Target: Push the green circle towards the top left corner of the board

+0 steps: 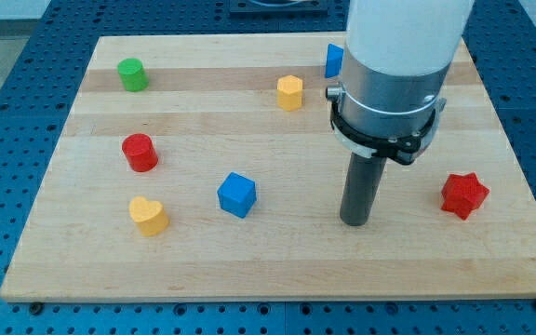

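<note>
The green circle (133,74) stands near the top left corner of the wooden board (277,270). My tip (355,222) rests on the board at the lower right of centre, far from the green circle. The nearest blocks to my tip are the blue cube (237,194) to its left and the red star (463,194) to its right. Nothing touches my tip.
A red circle (140,153) stands at the left. A yellow heart (147,215) lies at the lower left. A yellow hexagon (289,92) stands near the top middle. A second blue block (333,60) is partly hidden behind the arm at the top.
</note>
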